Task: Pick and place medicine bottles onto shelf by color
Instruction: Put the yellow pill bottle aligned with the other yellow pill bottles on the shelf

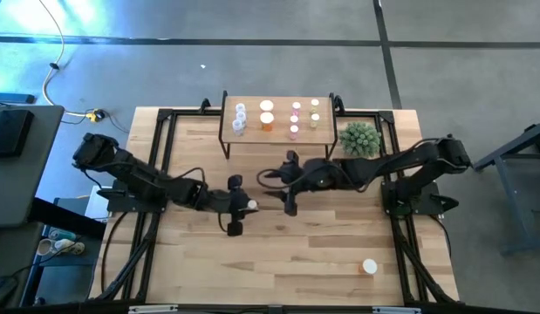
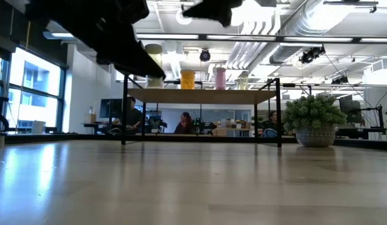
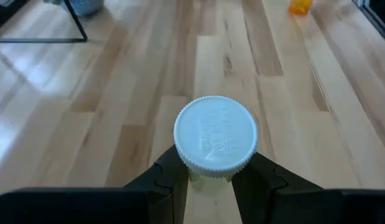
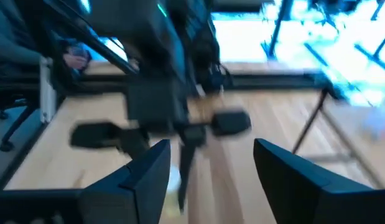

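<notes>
Mid-counter, the left tool (image 1: 238, 206) pinches a white-capped bottle (image 3: 215, 133) between its two dark fingers, the round cap facing the wrist camera and the bottle's body hidden behind it, so its colour cannot be told from these views. The shelf (image 1: 278, 133) stands at the far edge of the counter (image 1: 278, 262), beyond and slightly to the right of the held bottle, with bottles already set in columns on its board — clear ones (image 1: 240, 118) at the left, then orange (image 1: 266, 114), pink (image 1: 295, 120) and pale yellow-green (image 1: 314, 113). The move ahead looks to turn on that line: the bottle lies well short of the shelf and would have to travel away from the robot to reach its matching column. The right tool (image 1: 290, 183) hangs just beside the left one, nearer the shelf, its fingers spread and holding nothing. One orange bottle (image 1: 369, 267) waits alone near the counter's front right corner — far closer to the right arm than to the left. A potted plant (image 1: 359, 139) sits just right of the shelf.
</notes>
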{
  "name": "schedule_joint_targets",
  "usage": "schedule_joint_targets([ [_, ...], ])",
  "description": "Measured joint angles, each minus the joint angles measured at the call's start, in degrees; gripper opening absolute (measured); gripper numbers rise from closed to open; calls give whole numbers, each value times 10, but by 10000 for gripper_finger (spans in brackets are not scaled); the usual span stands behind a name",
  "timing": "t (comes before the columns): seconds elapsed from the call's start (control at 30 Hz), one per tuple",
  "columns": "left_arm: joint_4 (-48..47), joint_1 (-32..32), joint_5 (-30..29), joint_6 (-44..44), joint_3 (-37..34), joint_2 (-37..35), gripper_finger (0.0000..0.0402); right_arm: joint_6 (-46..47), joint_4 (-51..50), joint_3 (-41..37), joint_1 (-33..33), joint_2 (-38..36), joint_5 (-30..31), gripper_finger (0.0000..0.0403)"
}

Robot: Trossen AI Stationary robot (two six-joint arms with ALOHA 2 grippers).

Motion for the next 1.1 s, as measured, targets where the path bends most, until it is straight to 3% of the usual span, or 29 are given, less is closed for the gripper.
schedule_joint_targets([
  [0.23, 9, 27, 29, 0, 0, 0, 92, -20, 13, 21, -30, 16, -81, 225],
  [0.6, 9, 27, 26, 0, 0, 0, 92, -9, 26, 20, -24, 102, -112, 225],
  [1.1, 49, 31, 24, 0, 0, 0, 92, -10, 61, 20, -18, 139, -115, 225],
])
